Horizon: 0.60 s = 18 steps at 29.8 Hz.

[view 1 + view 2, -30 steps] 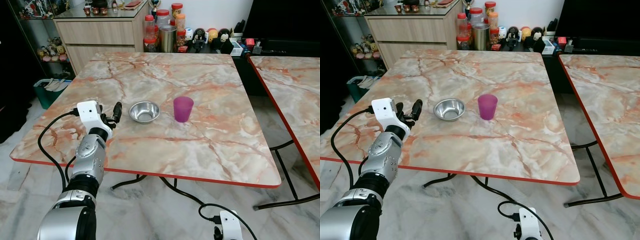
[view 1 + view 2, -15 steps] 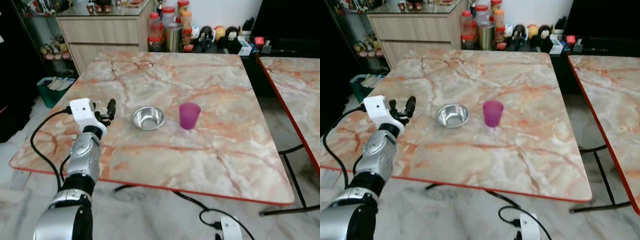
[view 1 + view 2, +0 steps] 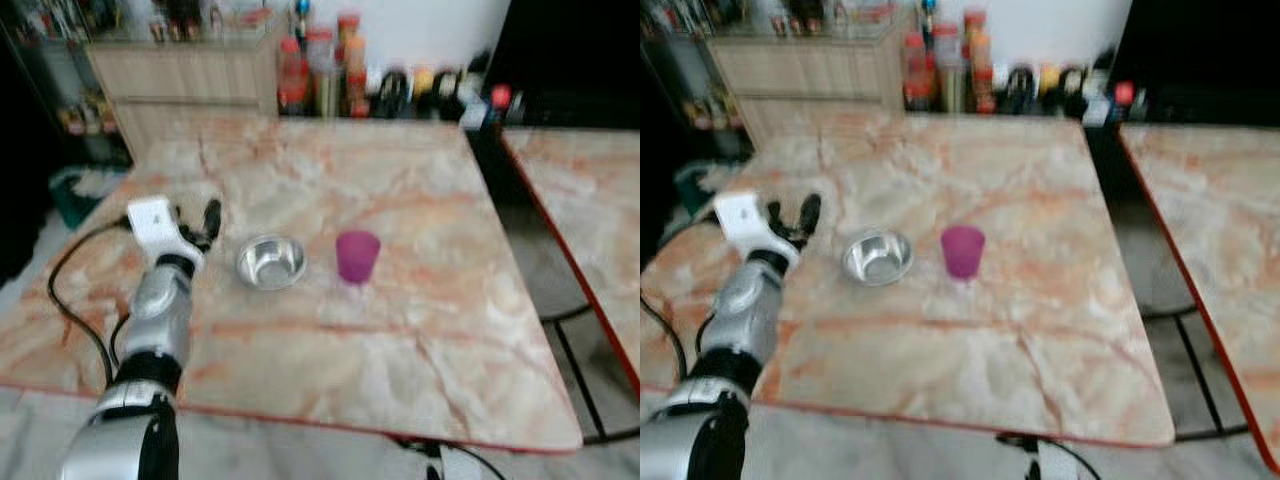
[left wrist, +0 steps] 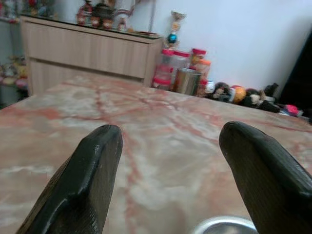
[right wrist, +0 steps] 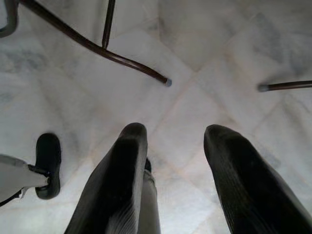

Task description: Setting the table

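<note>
A small steel bowl (image 3: 270, 262) sits on the marble table (image 3: 420, 330), with a purple plastic cup (image 3: 357, 256) upright just to its right. My left gripper (image 3: 203, 222) hovers over the table a short way left of the bowl, open and holding nothing. In the left wrist view its two black fingers (image 4: 85, 180) stand wide apart, and the bowl's rim (image 4: 224, 226) peeks in between them. My right arm hangs below the table's near edge; its gripper (image 5: 170, 146) is open above the tiled floor.
Jars, a steel tin (image 3: 330, 85) and small figurines crowd the far side behind the table. A wooden cabinet (image 3: 180, 85) stands at the back left. A second marble table (image 3: 585, 200) is on the right. Black table legs (image 5: 97, 46) cross the floor.
The camera has shifted and the picture has blurred. My left gripper has moved forward and slightly up, still to the left of the bowl. Bowl and cup have kept their places.
</note>
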Tool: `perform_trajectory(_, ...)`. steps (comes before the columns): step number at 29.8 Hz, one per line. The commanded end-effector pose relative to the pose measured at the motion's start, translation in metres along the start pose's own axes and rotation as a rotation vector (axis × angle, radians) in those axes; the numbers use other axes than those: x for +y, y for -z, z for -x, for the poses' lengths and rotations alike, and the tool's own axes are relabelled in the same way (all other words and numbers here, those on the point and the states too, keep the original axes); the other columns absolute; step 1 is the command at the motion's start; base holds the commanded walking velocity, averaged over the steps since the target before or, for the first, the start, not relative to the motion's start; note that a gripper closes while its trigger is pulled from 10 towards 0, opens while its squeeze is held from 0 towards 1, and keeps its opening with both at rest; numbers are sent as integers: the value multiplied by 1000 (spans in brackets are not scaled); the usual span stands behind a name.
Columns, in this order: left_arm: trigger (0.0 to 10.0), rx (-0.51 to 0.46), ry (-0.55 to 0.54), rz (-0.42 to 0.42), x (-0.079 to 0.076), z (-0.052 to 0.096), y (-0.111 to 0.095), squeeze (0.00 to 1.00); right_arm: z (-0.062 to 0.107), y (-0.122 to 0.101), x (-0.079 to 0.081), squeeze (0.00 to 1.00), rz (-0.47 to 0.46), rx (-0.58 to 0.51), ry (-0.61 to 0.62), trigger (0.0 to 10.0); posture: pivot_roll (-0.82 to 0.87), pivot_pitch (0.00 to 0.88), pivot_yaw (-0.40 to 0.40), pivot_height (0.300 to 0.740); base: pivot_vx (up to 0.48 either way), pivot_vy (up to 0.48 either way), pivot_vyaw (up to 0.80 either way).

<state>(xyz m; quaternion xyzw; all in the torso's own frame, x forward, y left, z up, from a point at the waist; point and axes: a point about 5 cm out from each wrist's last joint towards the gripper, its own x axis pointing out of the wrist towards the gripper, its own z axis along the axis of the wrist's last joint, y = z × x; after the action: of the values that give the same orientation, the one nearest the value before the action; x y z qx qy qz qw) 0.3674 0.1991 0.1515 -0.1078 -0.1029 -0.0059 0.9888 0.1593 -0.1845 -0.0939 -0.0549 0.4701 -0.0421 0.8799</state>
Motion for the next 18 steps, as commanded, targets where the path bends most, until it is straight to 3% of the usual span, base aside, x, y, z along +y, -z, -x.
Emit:
perform_trajectory(1, 10000, 6, 34, 11, -7, -2, 0, 0, 1, 4, -4, 0, -3, 9, 13, 10000, 43, 0, 30, 740, 0, 0, 0)
perform_trajectory(5, 10000, 66, 51, 40, -7, -1, 6, 0, 1, 5, -2, 0, 6, 15, 5, 10000, 44, 0, 33, 740, 0, 0, 0)
perform_trajectory(6, 10000, 104, 54, 36, -7, -1, 10, 0, 1, 6, -2, 0, 6, 16, 5, 10000, 44, 0, 36, 740, 0, 0, 0)
perform_trajectory(7, 10000, 207, 77, 1, -9, 1, 21, 0, 1, 6, -1, 0, 8, 16, 4, 10000, 45, 0, 37, 740, 0, 0, 0)
perform_trajectory(8, 10000, 207, 77, 1, -9, 1, 21, 0, 1, 6, -1, 0, 8, 16, 4, 10000, 45, 0, 37, 740, 0, 0, 0)
perform_trajectory(9, 10000, 270, 108, -1, -13, 2, 28, 0, 1, 6, -1, 0, 9, 16, 3, 10000, 45, 0, 38, 740, 0, 0, 0)
perform_trajectory(18, 10000, 363, 117, 101, -27, -3, 34, 0, 1, 6, 1, 0, 7, 13, 2, 10000, 37, 0, 48, 740, 0, 0, 0)
